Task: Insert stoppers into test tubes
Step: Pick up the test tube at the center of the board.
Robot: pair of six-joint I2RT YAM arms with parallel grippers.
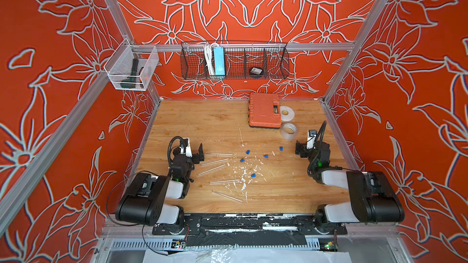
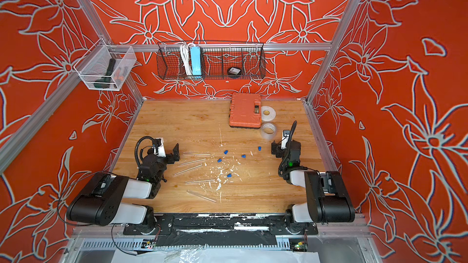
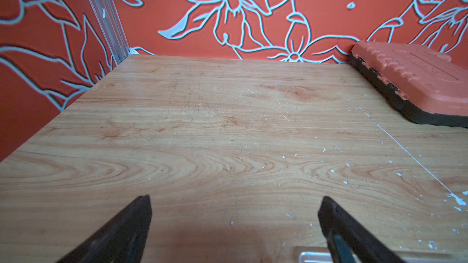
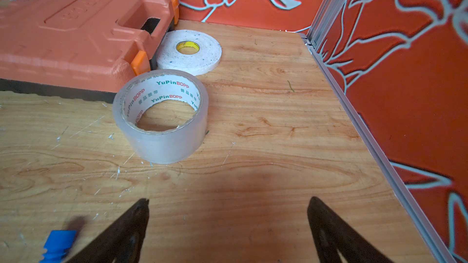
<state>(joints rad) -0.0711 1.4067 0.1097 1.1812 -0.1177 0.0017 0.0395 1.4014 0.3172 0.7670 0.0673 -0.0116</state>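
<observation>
Several clear test tubes lie flat on the wooden table left of centre, such as one (image 1: 219, 153) (image 2: 196, 153) beside my left gripper and one (image 1: 227, 196) nearest the front. Several small blue stoppers are scattered to their right, among them one (image 1: 247, 152) (image 2: 225, 152) and one (image 1: 281, 148) close to my right gripper. My left gripper (image 1: 195, 151) (image 3: 234, 198) is open and holds nothing; a tube end (image 3: 314, 258) shows by one finger. My right gripper (image 1: 305, 148) (image 4: 228, 199) is open too, nothing in it, with a stopper (image 4: 58, 245) just outside one finger.
An orange tool case (image 1: 264, 113) (image 4: 76, 29) lies at the back right, with a white tape roll (image 1: 287, 113) and a clear tape roll (image 1: 289, 130) (image 4: 162, 117) beside it. White paint flecks dot the table's middle. Aluminium frame rails border the table.
</observation>
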